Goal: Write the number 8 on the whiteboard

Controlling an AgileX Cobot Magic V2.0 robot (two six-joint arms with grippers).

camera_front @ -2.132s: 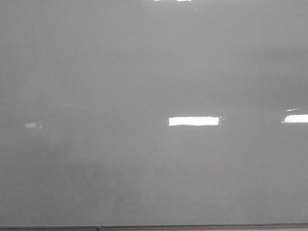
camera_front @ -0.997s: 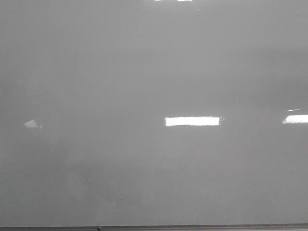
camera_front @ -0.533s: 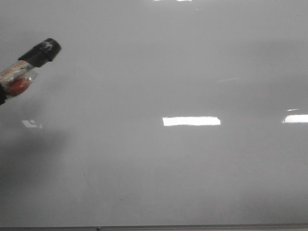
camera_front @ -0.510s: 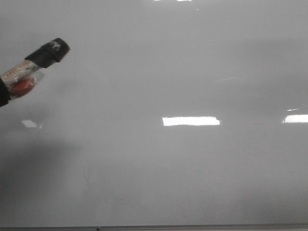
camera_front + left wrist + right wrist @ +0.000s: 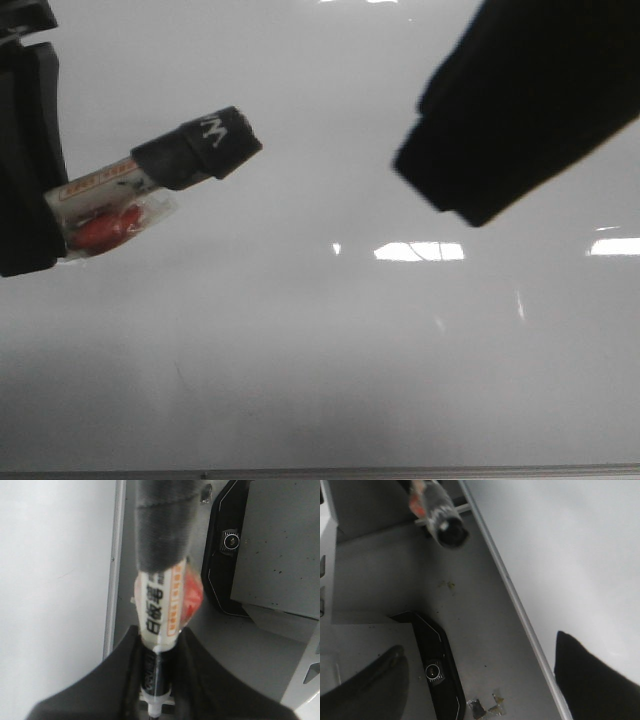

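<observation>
Whiteboard (image 5: 330,350) is seen glossy, pale grey and unmarked across the whole front view, the capped marker (image 5: 160,180) is clamped by the left gripper (image 5: 159,680), right gripper (image 5: 480,680) fingers spread wide.

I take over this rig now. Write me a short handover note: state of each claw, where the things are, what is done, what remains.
Left claw: shut on the marker, which is still capped with its black cap; it is held in front of the left part of the whiteboard.
Right claw: open and empty, fingers wide apart; the right arm is in front of the board's upper right.
Whiteboard: no number 8, no fresh marker line; only a faint old scratch low on the left.
Done: marker picked up and brought to the board.
Left: remove the cap (probably with the right claw), then write the whole 8.
</observation>
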